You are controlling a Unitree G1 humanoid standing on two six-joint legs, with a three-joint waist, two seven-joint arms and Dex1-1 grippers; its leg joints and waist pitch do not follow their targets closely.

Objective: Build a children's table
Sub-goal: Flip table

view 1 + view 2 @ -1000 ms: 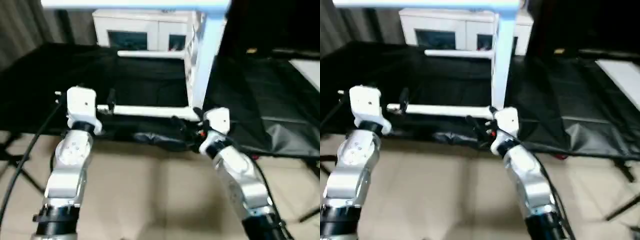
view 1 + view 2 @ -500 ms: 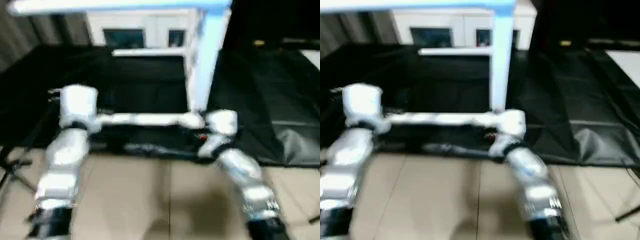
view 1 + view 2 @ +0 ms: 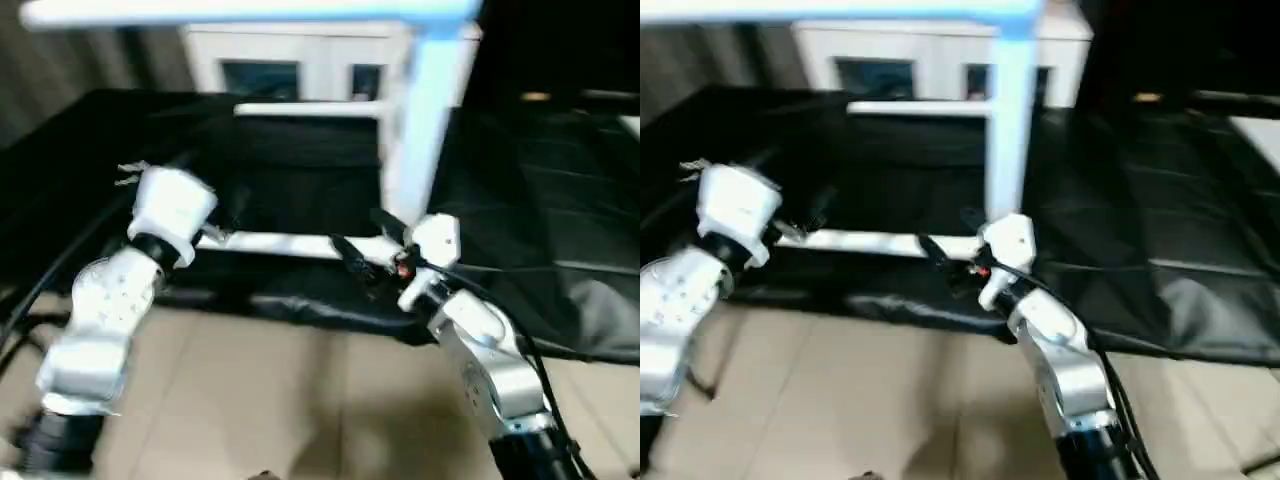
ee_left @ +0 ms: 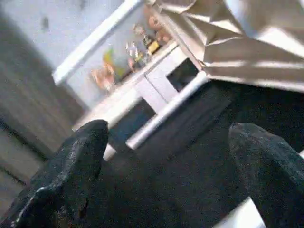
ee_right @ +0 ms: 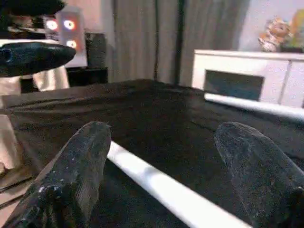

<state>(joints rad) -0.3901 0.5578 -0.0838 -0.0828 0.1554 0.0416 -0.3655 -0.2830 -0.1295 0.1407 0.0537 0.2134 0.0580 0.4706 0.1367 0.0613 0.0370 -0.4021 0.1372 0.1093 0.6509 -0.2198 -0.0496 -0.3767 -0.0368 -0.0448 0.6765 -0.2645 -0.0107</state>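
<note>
Children's table point(image 3: 425, 110): white, standing on the black-draped counter point(image 3: 560, 230), tabletop upright on its edge near centre, one leg sticking out sideways along the upper edge; near leg point(image 3: 290, 243): joined to the foot of the tabletop, between both arms; another attached leg point(image 3: 305, 109): farther back, before the white cabinet point(image 3: 300, 65); left pincer point(image 4: 171, 156): fingers wide apart, nothing between them; right pincer point(image 5: 161, 156): fingers apart, straddling the near leg's end without clamping it.
</note>
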